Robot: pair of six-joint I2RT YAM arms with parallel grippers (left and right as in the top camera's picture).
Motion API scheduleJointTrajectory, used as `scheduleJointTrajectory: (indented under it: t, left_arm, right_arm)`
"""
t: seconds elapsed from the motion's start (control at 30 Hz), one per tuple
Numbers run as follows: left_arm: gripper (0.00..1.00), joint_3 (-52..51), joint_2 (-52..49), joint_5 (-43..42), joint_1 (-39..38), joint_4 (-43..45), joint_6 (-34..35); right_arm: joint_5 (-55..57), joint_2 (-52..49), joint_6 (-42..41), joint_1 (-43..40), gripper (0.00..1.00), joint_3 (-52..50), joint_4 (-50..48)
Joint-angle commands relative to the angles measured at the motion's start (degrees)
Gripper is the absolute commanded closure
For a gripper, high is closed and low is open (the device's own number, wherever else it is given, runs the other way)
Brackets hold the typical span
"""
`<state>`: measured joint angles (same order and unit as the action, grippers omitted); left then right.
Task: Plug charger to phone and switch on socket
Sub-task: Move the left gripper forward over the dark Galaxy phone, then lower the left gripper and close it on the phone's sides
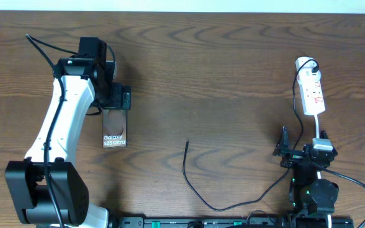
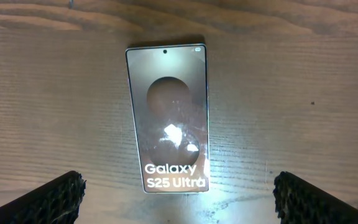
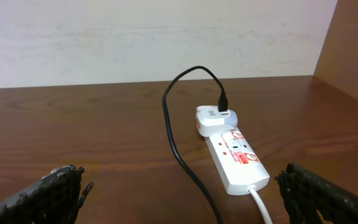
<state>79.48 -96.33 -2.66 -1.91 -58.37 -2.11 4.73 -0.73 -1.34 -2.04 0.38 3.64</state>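
The phone (image 1: 114, 130) lies flat on the wooden table at the left, lettering end toward the front; in the left wrist view (image 2: 168, 115) it fills the centre. My left gripper (image 1: 115, 96) hovers above the phone, open and empty, its fingertips (image 2: 176, 198) wide on both sides of the lettering end. The socket (image 1: 312, 90) lies at the right, with a white adapter and black plug at its far end (image 3: 219, 118). The charger cable (image 1: 198, 190) curves along the front, its tip free near the table's middle. My right gripper (image 1: 300, 154) is open and empty, in front of the socket (image 3: 236, 157).
The socket's white cord (image 3: 261, 205) runs toward my right gripper. The black charger cable (image 3: 179, 149) loops from the adapter down past the gripper's left side. A pale wall rises behind the table.
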Motion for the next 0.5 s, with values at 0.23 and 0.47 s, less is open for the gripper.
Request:
scheduleJointTrajectory:
  t: [0.23, 0.47]
  left_arm:
    - [0.02, -9.0, 0.0, 0.1, 0.3, 6.2, 2.9]
    - [0.02, -13.4, 0.0, 0.1, 0.3, 9.9, 2.9]
  right_arm:
    - [0.5, 0.2, -0.7, 0.6, 0.01, -0.1, 0.2]
    - [0.5, 0.2, -0.7, 0.6, 0.01, -0.1, 0.2]
